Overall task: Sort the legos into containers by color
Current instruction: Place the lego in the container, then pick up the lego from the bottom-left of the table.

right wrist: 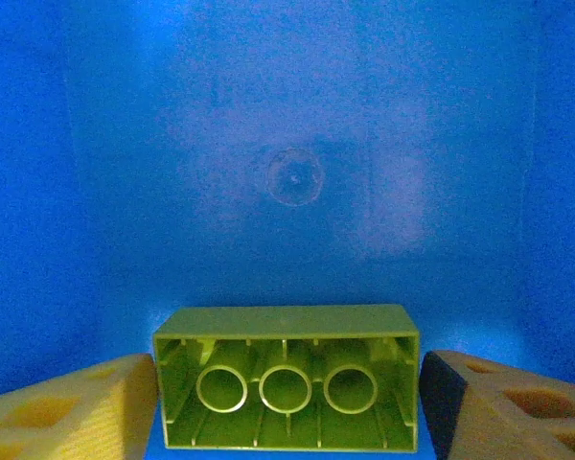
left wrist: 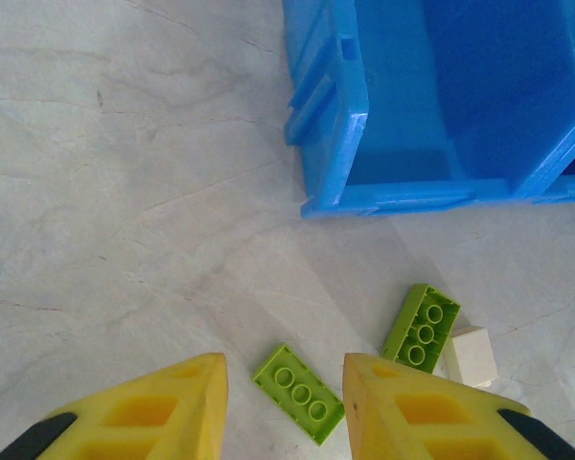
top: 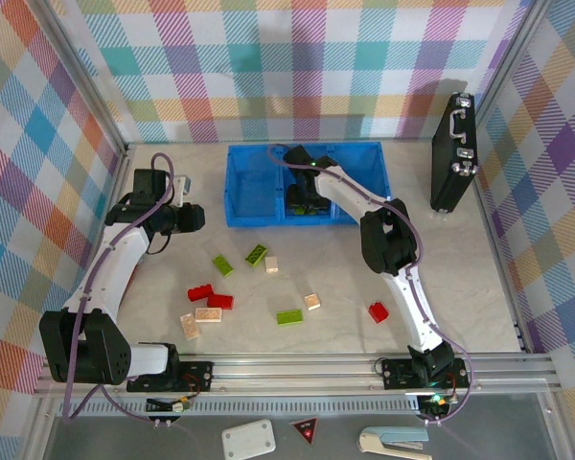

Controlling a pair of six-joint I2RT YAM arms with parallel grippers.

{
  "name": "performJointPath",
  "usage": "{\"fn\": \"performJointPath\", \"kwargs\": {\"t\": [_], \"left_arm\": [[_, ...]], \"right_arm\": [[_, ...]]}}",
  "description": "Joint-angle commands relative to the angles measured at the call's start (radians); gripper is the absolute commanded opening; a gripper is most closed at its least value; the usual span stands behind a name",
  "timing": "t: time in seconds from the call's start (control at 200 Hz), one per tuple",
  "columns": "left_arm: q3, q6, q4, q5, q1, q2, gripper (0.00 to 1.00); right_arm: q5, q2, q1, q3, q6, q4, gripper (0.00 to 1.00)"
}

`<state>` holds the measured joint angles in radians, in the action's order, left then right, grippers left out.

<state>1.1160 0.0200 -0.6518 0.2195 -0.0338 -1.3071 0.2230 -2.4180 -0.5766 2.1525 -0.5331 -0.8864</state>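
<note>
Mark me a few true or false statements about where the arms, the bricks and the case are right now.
1. The right gripper is in the tray's middle compartment. True.
2. A red brick lies between its fingers. False: it is a green brick.
3. The black case lies flat at the table's left side. False: it stands on edge at the right.
4. The left gripper hangs open above a loose green brick on the table. True.

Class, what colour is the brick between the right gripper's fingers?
The brick is lime green; right wrist view.
</note>
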Motion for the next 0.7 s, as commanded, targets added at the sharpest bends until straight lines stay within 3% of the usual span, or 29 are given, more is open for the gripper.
{"fn": "performJointPath", "kwargs": {"t": [0.0,0.395,0.695], "left_arm": [[-0.005,0.008,0.011,0.021,0.014,0.009,0.37],[-0.014,0.006,0.009,0.020,0.012,0.009,0.37],[-0.019,-0.053,-0.038,-0.009,-0.020,0.024,0.37]], "right_arm": [[-0.007,0.071,0.001,0.026,0.018,-0.035,0.73],[-0.017,0.190,-0.012,-0.060,0.015,-0.030,0.73],[-0.050,0.338,-0.030,-0.247,-0.006,0.022,0.72]]}}
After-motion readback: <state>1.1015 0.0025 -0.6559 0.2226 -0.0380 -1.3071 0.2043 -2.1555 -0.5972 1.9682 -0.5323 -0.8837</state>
